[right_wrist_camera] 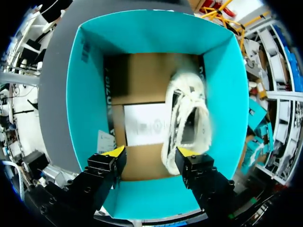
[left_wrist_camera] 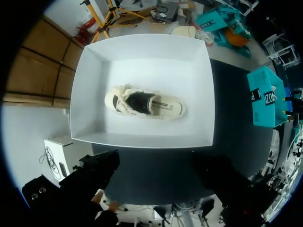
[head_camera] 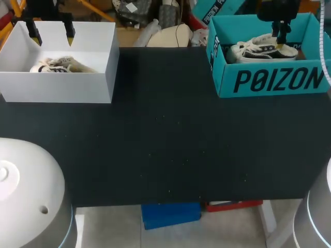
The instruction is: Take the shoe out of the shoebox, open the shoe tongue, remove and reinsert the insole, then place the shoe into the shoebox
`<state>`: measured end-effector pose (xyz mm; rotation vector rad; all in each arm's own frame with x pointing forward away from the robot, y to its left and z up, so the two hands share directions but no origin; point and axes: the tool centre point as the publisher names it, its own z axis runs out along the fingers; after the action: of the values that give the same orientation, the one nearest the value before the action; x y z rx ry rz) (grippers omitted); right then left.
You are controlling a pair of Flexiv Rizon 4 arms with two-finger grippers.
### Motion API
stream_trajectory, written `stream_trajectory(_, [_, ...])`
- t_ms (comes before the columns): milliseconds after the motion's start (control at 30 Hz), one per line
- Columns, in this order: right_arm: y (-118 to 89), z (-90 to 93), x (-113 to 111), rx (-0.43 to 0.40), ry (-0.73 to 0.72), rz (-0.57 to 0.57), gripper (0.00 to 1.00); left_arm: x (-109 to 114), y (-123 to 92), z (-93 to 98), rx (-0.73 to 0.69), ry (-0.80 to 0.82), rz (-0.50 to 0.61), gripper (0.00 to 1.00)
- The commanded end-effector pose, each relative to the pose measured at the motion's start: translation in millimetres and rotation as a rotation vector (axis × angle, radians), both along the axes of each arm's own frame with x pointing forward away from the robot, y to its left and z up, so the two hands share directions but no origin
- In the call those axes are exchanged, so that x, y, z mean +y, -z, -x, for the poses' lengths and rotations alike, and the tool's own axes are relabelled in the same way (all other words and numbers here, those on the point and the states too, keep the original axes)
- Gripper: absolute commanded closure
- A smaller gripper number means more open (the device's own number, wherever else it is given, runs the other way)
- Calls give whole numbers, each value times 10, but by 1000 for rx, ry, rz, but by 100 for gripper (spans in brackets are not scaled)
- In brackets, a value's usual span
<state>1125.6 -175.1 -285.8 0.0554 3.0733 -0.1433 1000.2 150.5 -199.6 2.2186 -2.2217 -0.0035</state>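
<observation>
A teal shoebox [head_camera: 269, 77] stands at the table's far right, and a white and black shoe [head_camera: 261, 49] lies inside it. My right gripper [head_camera: 282, 32] hangs inside the box over the shoe. In the right wrist view the gripper [right_wrist_camera: 151, 152] is open above the cardboard floor. One yellow-tipped finger [right_wrist_camera: 189, 153] is over the heel end of the shoe [right_wrist_camera: 187, 118], and nothing is clamped. At the far left, my left gripper [head_camera: 53, 37] is wide open above a white box [head_camera: 57, 85] holding a cream shoe [head_camera: 62, 65], which also shows in the left wrist view [left_wrist_camera: 144, 104].
The black table top [head_camera: 165, 129] stretches between the two boxes. My arms' white bases [head_camera: 26, 196] rise at the near corners. The teal box's walls [right_wrist_camera: 85, 94] closely surround my right gripper.
</observation>
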Motion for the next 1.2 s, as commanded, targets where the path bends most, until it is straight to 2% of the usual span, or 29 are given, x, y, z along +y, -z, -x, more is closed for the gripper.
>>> stream_trajectory(33, [136, -328, -37, 88, 21, -19, 35, 0, 1, -1, 0, 0, 0, 0])
stream_trajectory(100, [192, -385, -60, 82, 36, -22, 39, 0, 1, -1, 0, 0, 0, 0])
stream_trajectory(133, [224, -416, -64, 77, 49, -18, 36, 0, 1, -1, 0, 0, 0, 0])
stream_trajectory(167, [253, -440, -69, 76, 52, -18, 39, 0, 1, -1, 0, 0, 0, 0])
stream_trajectory(200, [281, -462, -68, 77, 53, -21, 46, 0, 1, -1, 0, 0, 0, 0])
stream_trajectory(267, [342, -508, -75, 74, 66, -26, 50, 0, 1, -1, 0, 0, 0, 0])
stream_trajectory(467, [514, -577, -66, 75, 98, -38, 52, 0, 1, -1, 0, 0, 0, 0])
stream_trajectory(767, [697, -543, -23, 88, 130, -28, 65, 0, 1, -1, 0, 0, 0, 0])
stream_trajectory(1200, [980, -502, -37, 99, 180, -18, 69, 0, 1, -1, 0, 0, 0, 0])
